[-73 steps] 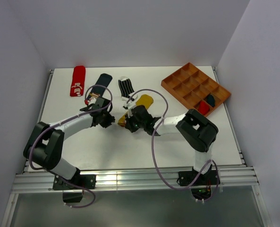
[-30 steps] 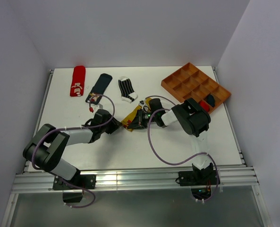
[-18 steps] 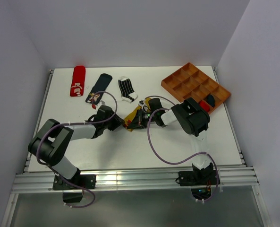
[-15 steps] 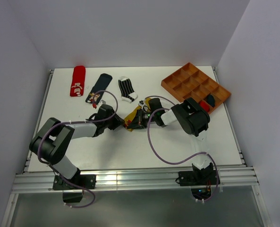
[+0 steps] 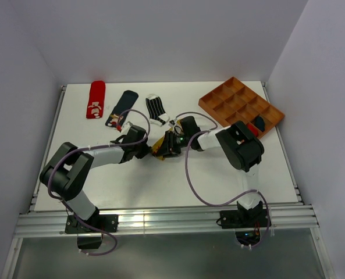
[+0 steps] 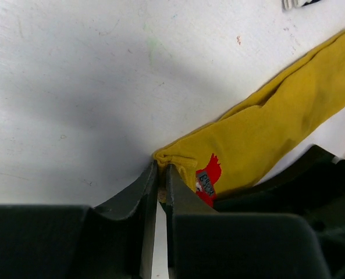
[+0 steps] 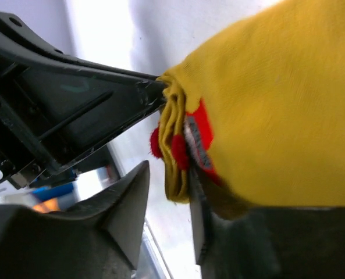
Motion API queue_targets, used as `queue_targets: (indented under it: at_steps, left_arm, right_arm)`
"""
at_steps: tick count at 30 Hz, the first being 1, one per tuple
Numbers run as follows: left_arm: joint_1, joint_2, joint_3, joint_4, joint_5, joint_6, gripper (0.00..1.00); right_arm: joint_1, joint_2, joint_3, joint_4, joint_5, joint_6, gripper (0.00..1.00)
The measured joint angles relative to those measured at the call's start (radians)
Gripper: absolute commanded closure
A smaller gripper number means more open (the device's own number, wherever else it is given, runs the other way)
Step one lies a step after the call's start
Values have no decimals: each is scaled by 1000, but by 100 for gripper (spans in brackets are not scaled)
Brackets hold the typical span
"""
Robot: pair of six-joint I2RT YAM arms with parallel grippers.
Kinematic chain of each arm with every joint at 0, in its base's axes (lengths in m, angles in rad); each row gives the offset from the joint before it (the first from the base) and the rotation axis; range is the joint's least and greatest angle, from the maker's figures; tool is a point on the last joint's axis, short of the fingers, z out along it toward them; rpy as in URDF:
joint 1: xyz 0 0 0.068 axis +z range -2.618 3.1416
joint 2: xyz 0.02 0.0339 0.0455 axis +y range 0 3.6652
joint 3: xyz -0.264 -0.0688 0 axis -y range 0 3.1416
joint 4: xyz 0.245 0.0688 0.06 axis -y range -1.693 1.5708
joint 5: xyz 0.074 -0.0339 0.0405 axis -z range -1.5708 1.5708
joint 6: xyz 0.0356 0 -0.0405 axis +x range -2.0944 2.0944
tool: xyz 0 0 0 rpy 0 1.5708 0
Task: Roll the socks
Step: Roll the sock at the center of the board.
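white table (image 5: 102,186): yellow sock (image 6: 265,133) lies mid-table, its long axis running far-right from the folded end. left gripper (image 6: 160,171) pinches that fold's corner; right gripper (image 7: 160,197) straddles it, jaws parted.

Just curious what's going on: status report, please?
Left gripper pinching corner of mustard sock. Right gripper open around its folded end. Nothing in the way.

Middle of surface: only a sliver of the mustard sock (image 5: 159,151) shows between the left hand (image 5: 148,151) and right hand (image 5: 166,145); its far end shows beyond the right hand.
Left wrist view: the sock's far end is cut by the right edge.
Sock mark: red label (image 6: 207,176), lettering unreadable.
Back right corner: in the tray (image 5: 214,111), the red sock (image 5: 252,128) and navy sock (image 5: 259,122) are half hidden; marks indiscernible.
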Motion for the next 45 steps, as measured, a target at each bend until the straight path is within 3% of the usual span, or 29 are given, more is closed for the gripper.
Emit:
queue_targets:
  at_steps: [6,12,14,21,29,38,45]
  left_arm:
    - [-5,9,26,-36,-13,-2,88]
    - [-20,16,46,-63,-36,10,88]
    - [-26,19,53,-71,-44,14,88]
    - [-35,21,64,-87,-64,19,88]
    - [-39,21,66,-90,-75,19,88]
    - [-42,21,66,-90,-80,22,88]
    - [-45,25,76,-101,-84,26,88]
  right_arm:
    - [11,-129,-9,-170,155,-136,56]
    - [32,-287,-53,-293,319,-229,72]
    - [48,-325,-54,-300,347,-240,79]
    - [82,-321,-51,-233,325,-227,82]
    - [85,-176,-62,-101,274,-174,84]
    - [69,-175,-141,-1,296,-154,82]
    - [105,-219,-140,-39,367,-272,70]
